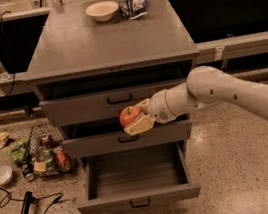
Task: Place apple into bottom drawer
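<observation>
Jaws clamp the apple [129, 115] at the middle drawer [94, 145] front edge; bottom drawer [138, 199] stands open below.

Claw [135, 121] with apple [128, 115] above bottom drawer [138, 200]

Three drawers [138, 199], one apple [128, 114] in one end effector [135, 120].

The arm [244, 96] is cut off by the right edge. The apple's [127, 115] right side is covered by the claw [134, 117], which is clasped on it before the middle drawer [158, 134]. The back of the bottom drawer [163, 194] is hidden beneath the middle drawer. The packet [133, 5] on the counter [89, 45] is blurred, possibly a snack bag.
</observation>
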### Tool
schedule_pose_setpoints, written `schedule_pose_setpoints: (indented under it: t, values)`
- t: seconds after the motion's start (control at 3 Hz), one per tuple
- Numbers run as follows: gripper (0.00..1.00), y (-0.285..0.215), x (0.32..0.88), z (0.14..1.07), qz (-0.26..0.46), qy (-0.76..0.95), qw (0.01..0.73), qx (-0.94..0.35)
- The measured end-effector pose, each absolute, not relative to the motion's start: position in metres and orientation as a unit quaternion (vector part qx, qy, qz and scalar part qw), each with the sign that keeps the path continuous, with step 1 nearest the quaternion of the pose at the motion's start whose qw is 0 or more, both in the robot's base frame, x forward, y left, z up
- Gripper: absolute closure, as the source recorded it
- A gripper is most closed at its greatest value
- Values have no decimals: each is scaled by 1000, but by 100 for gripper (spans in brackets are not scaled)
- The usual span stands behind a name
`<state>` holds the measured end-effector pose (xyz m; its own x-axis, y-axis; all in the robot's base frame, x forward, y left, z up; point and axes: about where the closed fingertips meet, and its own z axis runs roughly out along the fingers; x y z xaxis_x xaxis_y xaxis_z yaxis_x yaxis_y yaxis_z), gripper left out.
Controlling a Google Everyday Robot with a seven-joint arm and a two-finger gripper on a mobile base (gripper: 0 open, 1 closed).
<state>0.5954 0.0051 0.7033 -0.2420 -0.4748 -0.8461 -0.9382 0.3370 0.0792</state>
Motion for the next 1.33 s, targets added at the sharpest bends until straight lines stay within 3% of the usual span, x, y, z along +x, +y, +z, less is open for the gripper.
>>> schedule_pose_setpoints:
  t: [0.67,1.33]
  values:
    - [100,42,595,590,295,704,369,-530]
    - [100,38,590,559,296,707,368,-527]
